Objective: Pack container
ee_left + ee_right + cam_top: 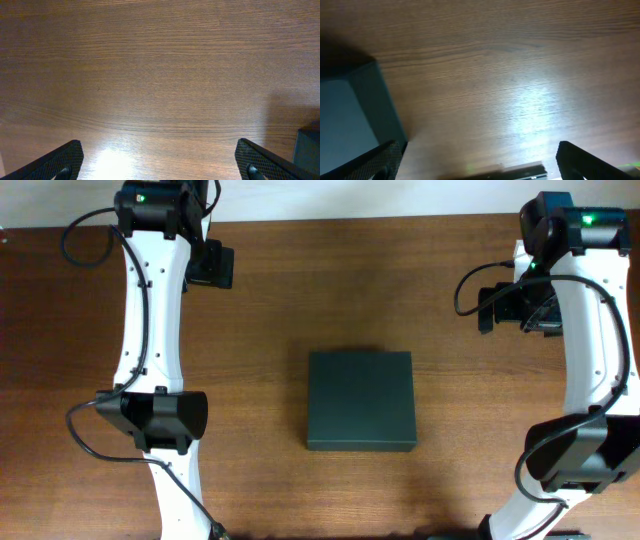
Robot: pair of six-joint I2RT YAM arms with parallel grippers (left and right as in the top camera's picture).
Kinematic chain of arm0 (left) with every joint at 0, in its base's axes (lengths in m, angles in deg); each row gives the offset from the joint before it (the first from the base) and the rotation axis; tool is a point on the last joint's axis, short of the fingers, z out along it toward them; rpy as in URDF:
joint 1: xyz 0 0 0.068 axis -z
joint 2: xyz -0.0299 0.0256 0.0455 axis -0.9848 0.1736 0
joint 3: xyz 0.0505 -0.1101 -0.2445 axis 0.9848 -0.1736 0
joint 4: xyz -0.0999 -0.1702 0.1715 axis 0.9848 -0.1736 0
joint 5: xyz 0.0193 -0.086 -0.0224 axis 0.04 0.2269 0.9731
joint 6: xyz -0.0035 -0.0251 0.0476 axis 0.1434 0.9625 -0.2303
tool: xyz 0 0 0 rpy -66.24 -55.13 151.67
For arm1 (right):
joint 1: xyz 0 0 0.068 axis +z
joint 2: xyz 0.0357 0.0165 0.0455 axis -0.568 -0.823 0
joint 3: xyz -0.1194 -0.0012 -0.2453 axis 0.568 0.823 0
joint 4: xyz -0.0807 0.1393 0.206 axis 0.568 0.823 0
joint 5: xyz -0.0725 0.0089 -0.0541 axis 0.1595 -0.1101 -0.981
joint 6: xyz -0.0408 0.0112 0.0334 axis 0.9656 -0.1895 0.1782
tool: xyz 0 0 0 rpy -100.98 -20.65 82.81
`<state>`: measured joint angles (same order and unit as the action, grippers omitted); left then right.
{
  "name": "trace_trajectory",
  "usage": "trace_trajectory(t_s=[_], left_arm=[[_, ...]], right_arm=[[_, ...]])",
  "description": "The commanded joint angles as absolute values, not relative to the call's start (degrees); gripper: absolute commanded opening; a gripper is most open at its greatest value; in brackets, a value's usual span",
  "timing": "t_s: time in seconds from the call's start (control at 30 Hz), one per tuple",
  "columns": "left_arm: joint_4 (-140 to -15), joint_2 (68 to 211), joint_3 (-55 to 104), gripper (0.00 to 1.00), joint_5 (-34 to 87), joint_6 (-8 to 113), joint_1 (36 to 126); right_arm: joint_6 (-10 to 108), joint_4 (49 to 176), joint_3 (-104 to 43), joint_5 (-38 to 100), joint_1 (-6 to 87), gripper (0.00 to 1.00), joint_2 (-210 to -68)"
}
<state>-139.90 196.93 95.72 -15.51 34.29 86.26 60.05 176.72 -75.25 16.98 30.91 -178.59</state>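
The container (360,400), a dark greenish-black rectangular box, lies flat at the middle of the wooden table with its lid down. My left gripper (212,266) hangs at the far left, well away from it, and its jaws stand wide open over bare wood (161,162). Only a corner of the container (308,150) shows at the right edge of the left wrist view. My right gripper (498,308) is at the far right, also open and empty (480,162). The container (345,110) fills the left side of the right wrist view.
The brown wooden table (260,380) runs around the box on all sides. White arm links (150,300) (595,340) stand along the left and right sides. A blurred dark strip (520,171) crosses the bottom of the right wrist view.
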Motion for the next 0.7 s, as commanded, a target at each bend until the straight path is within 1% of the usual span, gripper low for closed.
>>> trace_trajectory(t_s=[0.0, 0.13, 0.33, 0.67], left_arm=[[-139.9, 195.6, 96.5, 0.99, -16.8, 34.8, 85.8], [-139.9, 195.6, 96.5, 0.99, -16.8, 34.8, 85.8], [-139.9, 195.6, 96.5, 0.99, -16.8, 34.8, 85.9], [-139.9, 195.6, 96.5, 0.99, -16.8, 34.8, 85.9]], right_arm=[[59.6, 177.1, -76.1, 19.0, 31.2, 0.99, -173.7], [59.6, 177.1, -76.1, 19.2, 31.2, 0.99, -167.9], [59.6, 177.1, -74.4, 24.3, 31.2, 0.99, -156.2], [59.6, 177.0, -65.0, 27.6, 31.2, 0.99, -137.5]])
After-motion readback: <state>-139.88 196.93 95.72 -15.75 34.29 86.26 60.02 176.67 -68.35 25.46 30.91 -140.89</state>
